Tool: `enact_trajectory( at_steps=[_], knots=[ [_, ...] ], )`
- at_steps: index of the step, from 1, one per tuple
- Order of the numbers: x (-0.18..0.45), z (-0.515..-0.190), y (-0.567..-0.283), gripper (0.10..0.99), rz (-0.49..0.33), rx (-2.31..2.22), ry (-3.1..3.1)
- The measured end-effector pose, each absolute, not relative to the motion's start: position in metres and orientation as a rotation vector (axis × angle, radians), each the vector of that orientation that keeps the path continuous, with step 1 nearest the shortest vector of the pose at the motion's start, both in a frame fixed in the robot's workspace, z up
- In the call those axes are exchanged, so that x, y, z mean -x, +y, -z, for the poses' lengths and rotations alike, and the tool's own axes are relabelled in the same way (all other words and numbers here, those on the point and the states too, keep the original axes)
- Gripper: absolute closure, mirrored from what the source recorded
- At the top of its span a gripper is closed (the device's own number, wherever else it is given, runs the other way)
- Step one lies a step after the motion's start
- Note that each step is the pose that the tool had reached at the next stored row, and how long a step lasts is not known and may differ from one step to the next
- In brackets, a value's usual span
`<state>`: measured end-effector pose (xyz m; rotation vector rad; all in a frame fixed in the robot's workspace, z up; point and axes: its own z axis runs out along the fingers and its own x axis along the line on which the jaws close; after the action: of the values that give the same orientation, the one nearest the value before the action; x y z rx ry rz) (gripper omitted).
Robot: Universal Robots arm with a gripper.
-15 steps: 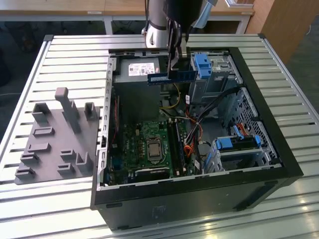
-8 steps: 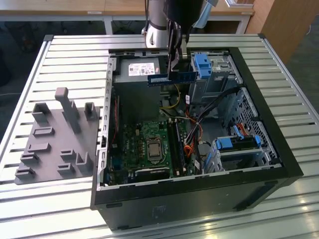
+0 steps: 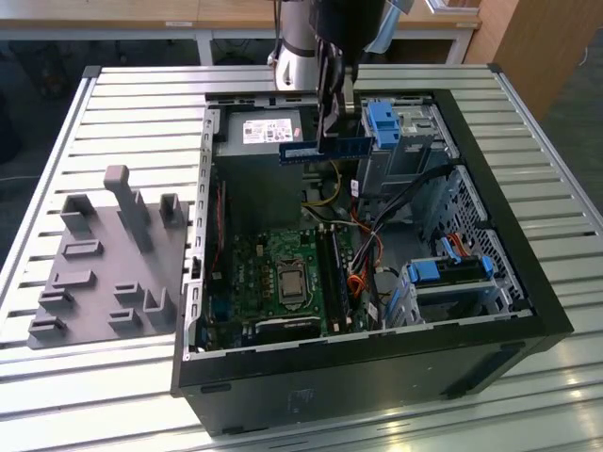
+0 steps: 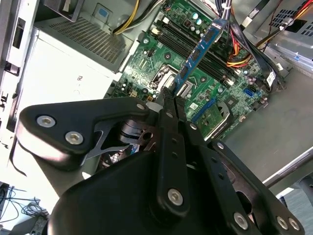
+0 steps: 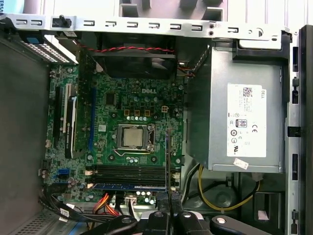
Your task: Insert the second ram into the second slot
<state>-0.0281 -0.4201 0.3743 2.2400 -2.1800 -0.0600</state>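
above the open computer case (image 3: 358,377), the tool (image 3: 332,132) pinches the second ram (image 3: 303,152), level and well clear of the memory slots (image 5: 129,171); good seating should need its edge parallel to them, pressed straight down.

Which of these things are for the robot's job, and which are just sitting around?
For the job: second ram, held in the pincer; memory slots on the motherboard.
Just sitting around: grey holder tray; blue drive-bay clips; power supply.
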Motion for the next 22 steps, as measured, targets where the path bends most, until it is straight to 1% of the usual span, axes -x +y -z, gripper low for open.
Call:
enact_trajectory(
  at_steps=[22],
  knots=[
    [0.0281, -0.3742, -0.4254, 0.957, 0.06, -2.24, -2.18]
  ],
)
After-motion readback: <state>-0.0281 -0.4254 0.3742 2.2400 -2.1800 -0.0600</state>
